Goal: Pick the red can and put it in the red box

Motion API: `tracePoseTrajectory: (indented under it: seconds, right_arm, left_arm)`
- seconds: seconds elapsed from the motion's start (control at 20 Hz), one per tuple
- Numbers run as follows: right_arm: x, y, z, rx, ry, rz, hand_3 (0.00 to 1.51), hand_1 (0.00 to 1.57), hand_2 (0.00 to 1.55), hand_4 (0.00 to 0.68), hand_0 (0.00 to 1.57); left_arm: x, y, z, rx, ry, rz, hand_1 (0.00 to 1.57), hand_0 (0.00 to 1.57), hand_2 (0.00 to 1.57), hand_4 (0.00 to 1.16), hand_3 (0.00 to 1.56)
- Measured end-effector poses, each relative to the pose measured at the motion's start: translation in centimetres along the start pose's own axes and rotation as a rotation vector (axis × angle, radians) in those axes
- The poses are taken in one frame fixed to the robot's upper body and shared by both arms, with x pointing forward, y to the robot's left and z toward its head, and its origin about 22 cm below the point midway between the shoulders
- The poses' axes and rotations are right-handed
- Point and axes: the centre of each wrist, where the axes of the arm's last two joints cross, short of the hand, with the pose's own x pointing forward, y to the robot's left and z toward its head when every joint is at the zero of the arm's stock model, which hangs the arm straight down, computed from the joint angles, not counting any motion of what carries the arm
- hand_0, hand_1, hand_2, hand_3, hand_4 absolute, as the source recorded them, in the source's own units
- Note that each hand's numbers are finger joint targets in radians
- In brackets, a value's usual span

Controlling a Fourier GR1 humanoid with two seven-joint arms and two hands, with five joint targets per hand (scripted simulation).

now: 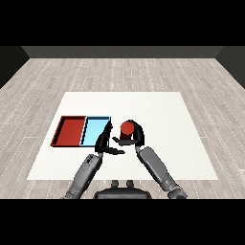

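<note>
Red can (127, 128), just right of frame centre, enclosed by the curled fingers of the right hand (136, 135): the grasp step. Left hand (104, 142), fingers extended, holds nothing. Next, carry leftward past the light blue tray (95, 129) to the red tray (61, 130).

Two grey cylindrical forearms w/ darker joints; black left hand (104, 142) & right hand (136, 135).
</note>
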Motion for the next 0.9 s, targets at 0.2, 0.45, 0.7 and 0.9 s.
tracePoseTrajectory:
  seconds: [0.2, 0.45, 0.7, 0.9]
  right_arm:
    - [-0.5, 1.3, 0.1, 0.017, 0.004, -0.006, 1.38, 1.45, 1.43, 0.637, 1.45]
    - [-0.4, 0.9, -0.1, 0.019, 0.0, -0.009, 1.38, 1.44, 1.44, 0.63, 1.44]
    - [-0.6, 2.0, 0.0, 0.03, 0.003, -0.026, 1.37, 1.46, 1.43, 0.625, 1.46]
    - [0.3, 2.6, -0.2, 0.051, 0.006, -0.052, 1.38, 1.49, 1.44, 0.615, 1.49]
  left_arm:
    - [-1.1, -0.3, 0.3, -0.01, 0.008, 0.014, 0.0, 0.0, 0.0, 0.0, 0.0]
    - [-1.7, -0.8, -0.3, -0.017, 0.038, 0.02, 0.0, 0.0, 0.0, 0.0, 0.0]
    - [-2.4, -1.5, -0.8, -0.027, 0.041, 0.039, 0.0, 0.0, 0.0, 0.0, 0.0]
    - [-2.4, -2.5, -0.6, -0.035, 0.036, 0.056, 0.0, 0.0, 0.0, 0.0, 0.0]
